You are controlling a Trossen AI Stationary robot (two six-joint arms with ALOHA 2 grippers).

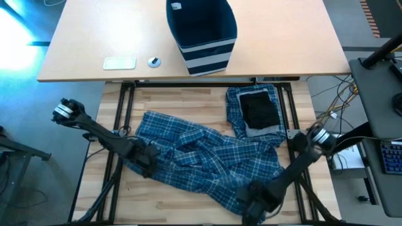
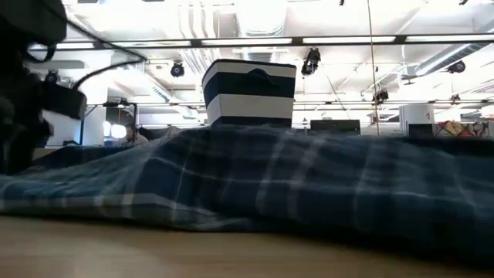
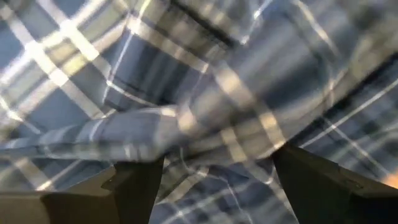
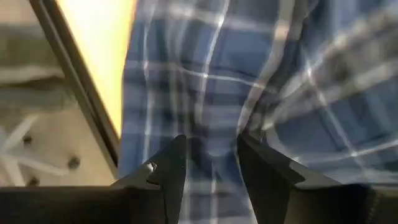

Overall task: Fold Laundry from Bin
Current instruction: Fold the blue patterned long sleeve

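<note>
We see the left gripper (image 3: 214, 180) released over the plaid garment (image 1: 207, 157), the right gripper (image 4: 211, 168) parted at its edge; the bin (image 1: 201, 31) stands beyond.

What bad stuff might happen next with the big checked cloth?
The plaid garment lies crumpled, and its near edge reaches the table's front edge by the right gripper, so it might slide off if tugged.

The left gripper has its jaws wide over a bunched fold, so it may pinch several layers together.

Pulling might also drag the folded stack touching the cloth.
</note>
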